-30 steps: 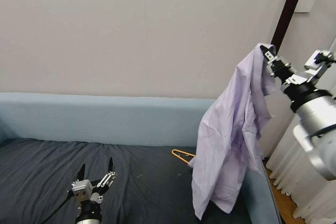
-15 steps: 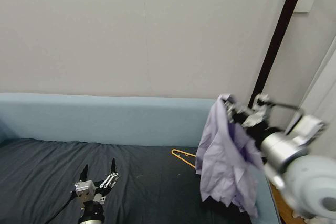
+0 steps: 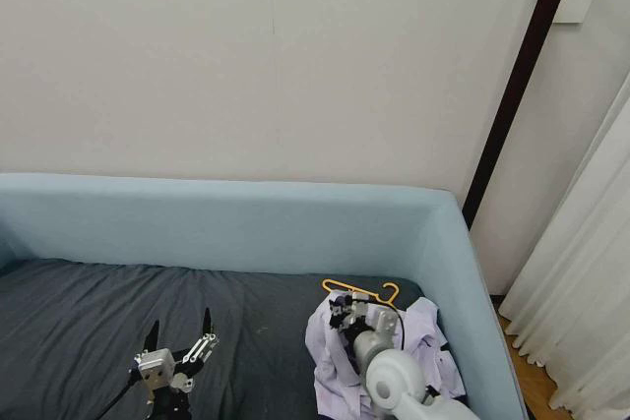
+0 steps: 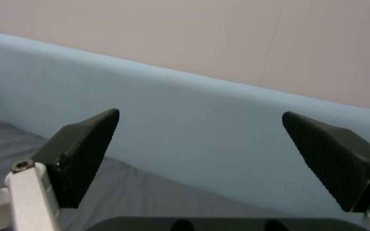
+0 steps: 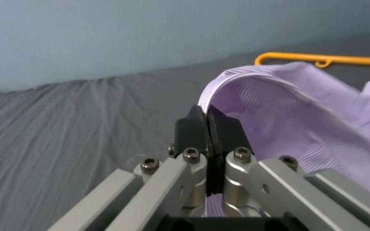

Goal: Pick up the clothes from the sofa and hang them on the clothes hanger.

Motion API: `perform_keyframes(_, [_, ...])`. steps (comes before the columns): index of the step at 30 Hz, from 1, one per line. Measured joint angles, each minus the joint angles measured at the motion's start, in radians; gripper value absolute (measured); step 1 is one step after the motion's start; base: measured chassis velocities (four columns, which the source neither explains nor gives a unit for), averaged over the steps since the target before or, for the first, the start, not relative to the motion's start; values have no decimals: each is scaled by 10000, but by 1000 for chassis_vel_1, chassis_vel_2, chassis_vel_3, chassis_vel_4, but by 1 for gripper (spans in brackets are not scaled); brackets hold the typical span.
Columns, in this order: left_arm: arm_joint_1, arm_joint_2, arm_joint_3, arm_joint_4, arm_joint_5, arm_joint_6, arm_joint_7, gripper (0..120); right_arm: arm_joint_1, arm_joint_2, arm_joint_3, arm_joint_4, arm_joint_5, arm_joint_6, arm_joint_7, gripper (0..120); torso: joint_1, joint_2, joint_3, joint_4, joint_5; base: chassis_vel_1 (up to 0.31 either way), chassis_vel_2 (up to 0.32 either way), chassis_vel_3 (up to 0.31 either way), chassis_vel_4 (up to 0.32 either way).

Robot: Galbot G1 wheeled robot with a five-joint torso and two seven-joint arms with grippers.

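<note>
A lilac shirt (image 3: 418,341) lies heaped on the dark seat at the sofa's right end. My right gripper (image 3: 341,316) is low over the seat, shut on a fold of the shirt's edge. The right wrist view shows its black fingers (image 5: 191,131) pinched on the striped lilac cloth (image 5: 300,110). An orange hanger (image 3: 358,290) lies on the seat just behind the shirt, its hook (image 5: 320,58) toward the backrest. My left gripper (image 3: 179,323) stands open above the seat's middle, holding nothing. Its fingers (image 4: 82,149) are spread wide and face the blue backrest.
The sofa has a light blue backrest (image 3: 217,218) and arm (image 3: 463,272) around a dark grey seat (image 3: 79,322). A dark wooden post (image 3: 512,76) rises right of the sofa, with white curtains (image 3: 581,302) beyond. A plain wall is behind.
My right arm came down from high at the right to the sofa seat, carrying the shirt, which went from hanging full length to a heap. The left gripper sank slightly.
</note>
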Motion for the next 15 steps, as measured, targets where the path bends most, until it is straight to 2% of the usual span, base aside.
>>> perform_keyframes(5, [5, 16, -36, 34, -3, -3, -17, 100, 124, 371, -111, -515, -135, 209, -7, 0, 0, 0, 0, 1, 2, 0, 0, 0, 0])
perform_keyframes(6, [8, 14, -44, 63, -3, -6, -23, 100, 229, 715, -147, -874, -183, 327, 38, 7, 0, 0, 0, 3, 0, 0, 0, 0, 0])
perform_keyframes(7, [8, 11, -45, 70, -3, -6, -26, 100, 262, 845, -152, -986, -186, 345, 54, 8, 0, 0, 0, 2, 0, 0, 0, 0, 0])
perform_keyframes(8, [7, 6, -43, 74, -2, -7, -33, 100, 285, 950, -158, -1065, -185, 346, 64, 16, 0, 0, 0, 2, 0, 0, 0, 0, 0])
perform_keyframes(9, [7, 6, -43, 74, -2, -7, -33, 100, 285, 950, -158, -1065, -185, 346, 64, 16, 0, 0, 0, 2, 0, 0, 0, 0, 0])
perform_keyframes(11, [-13, -2, -25, 88, 1, -6, -33, 100, 327, 1232, -189, -1198, -133, 263, 100, 25, 0, 0, 0, 3, 1, 0, 0, 0, 0])
perform_keyframes(13, [-59, 0, -13, 114, 3, 0, -33, 100, 303, 1429, -209, -1123, 29, -44, 179, 34, 0, 0, 0, 4, 1, 0, 0, 0, 0])
perform_keyframes(14, [-59, 0, -13, 114, 3, 0, -33, 100, 303, 1429, -209, -1123, 29, -44, 179, 34, 0, 0, 0, 4, 1, 0, 0, 0, 0])
perform_keyframes(15, [-108, 18, -1, 140, 1, 15, -33, 100, 176, 1485, -221, -786, 268, -543, 335, 39, 0, 0, -1, 3, 2, 0, 0, 0, 0])
